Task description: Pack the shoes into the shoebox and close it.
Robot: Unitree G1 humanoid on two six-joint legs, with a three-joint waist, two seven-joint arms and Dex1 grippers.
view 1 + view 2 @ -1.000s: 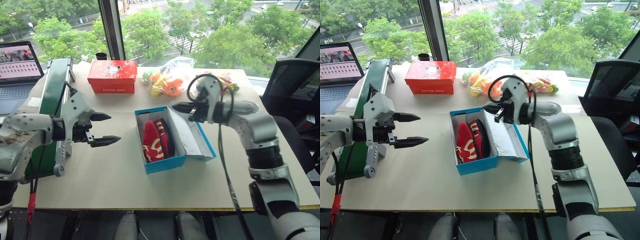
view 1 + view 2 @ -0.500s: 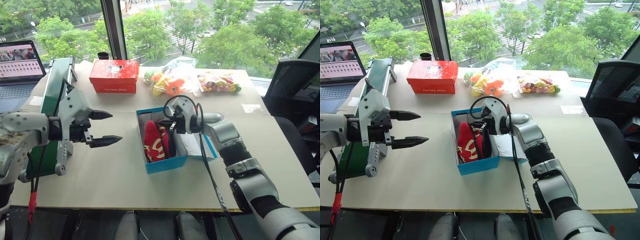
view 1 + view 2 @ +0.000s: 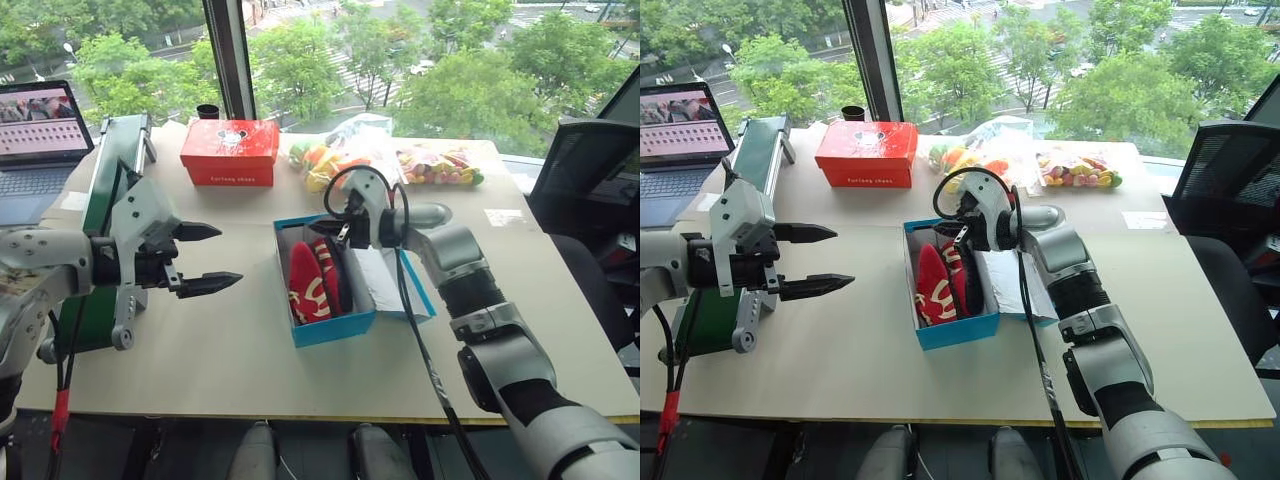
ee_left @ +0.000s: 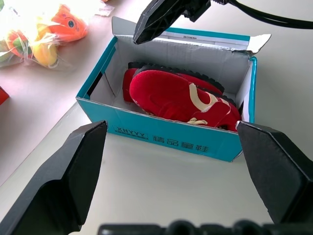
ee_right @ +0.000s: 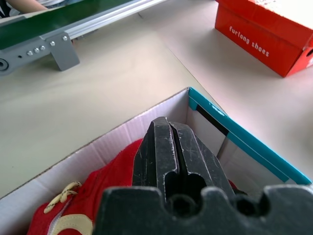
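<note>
The blue shoebox (image 3: 335,328) stands open in the middle of the table, its lid (image 3: 385,282) lying flat to the right with the white inside up. Both red shoes (image 3: 308,285) lie side by side in the box (image 4: 171,139). My right gripper (image 3: 320,228) is shut with nothing in it and hovers over the far end of the box, just above the shoes (image 5: 93,200). My left gripper (image 3: 228,256) hangs open and empty to the left of the box, a short way off, pointing at its long side.
A red shoebox (image 3: 228,152) sits at the back, with bags of bright toys (image 3: 335,165) and sweets (image 3: 440,165) to its right. A green conveyor (image 3: 105,190) and a laptop (image 3: 35,130) stand at the left. An office chair (image 3: 585,180) is at the right.
My right gripper has swung left from above the open lid to over the far end of the box, staying shut. The left gripper has stayed where it was, open.
</note>
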